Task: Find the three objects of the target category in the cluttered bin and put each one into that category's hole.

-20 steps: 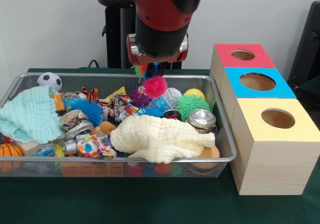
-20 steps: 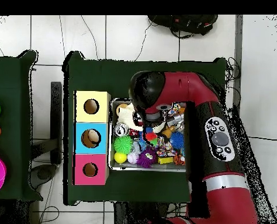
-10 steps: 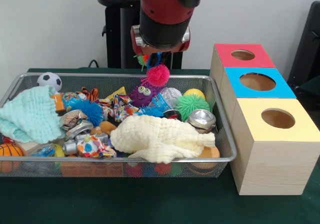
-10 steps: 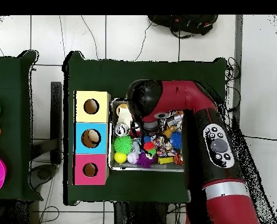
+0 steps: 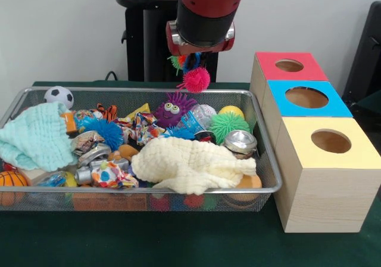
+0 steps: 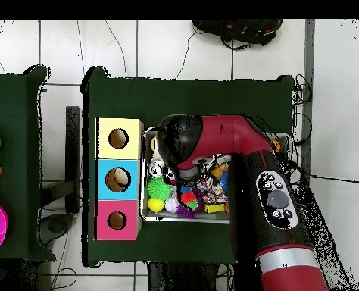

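My gripper [image 5: 191, 66] hangs above the far rim of the wire bin [image 5: 269, 178], shut on a pink spiky ball [image 5: 196, 79] with green, orange and blue spikes bunched above it. The ball is clear of the clutter, level with the red box's hole [image 5: 290, 65] and to its left. Below it in the bin lie a purple spiky toy with eyes [image 5: 171, 109], a green spiky ball [image 5: 229, 124] and a blue spiky ball [image 5: 107, 131]. In the overhead view the arm [image 6: 205, 140] covers the gripper, but the held ball's coloured spikes show.
Three wooden boxes stand right of the bin: red, blue [image 5: 306, 97] and yellow [image 5: 330, 141], each with a round hole on top. The bin also holds a cream cloth [image 5: 190, 163], a mint cloth [image 5: 36, 136], a tin can [image 5: 240, 141] and a soccer ball [image 5: 58, 94].
The gripper has risen out of the bin and shifted right toward the boxes, carrying the pink spiky ball. The purple spiky toy beneath it has come into sight.
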`<action>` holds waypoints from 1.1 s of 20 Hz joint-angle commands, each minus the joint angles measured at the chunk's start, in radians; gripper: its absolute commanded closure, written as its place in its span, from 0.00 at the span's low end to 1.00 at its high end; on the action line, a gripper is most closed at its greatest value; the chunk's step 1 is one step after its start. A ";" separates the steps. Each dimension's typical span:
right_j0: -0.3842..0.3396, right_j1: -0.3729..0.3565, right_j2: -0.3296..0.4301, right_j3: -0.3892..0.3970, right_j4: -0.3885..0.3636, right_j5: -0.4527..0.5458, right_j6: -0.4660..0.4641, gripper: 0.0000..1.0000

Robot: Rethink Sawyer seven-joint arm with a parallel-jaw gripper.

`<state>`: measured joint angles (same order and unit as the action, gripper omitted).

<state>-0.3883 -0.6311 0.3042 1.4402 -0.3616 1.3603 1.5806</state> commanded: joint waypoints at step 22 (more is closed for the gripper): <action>0.053 -0.036 -0.071 0.144 0.077 -0.132 0.124 0.00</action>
<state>-0.3232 -0.6749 0.2439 1.5163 -0.3135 1.3096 1.5806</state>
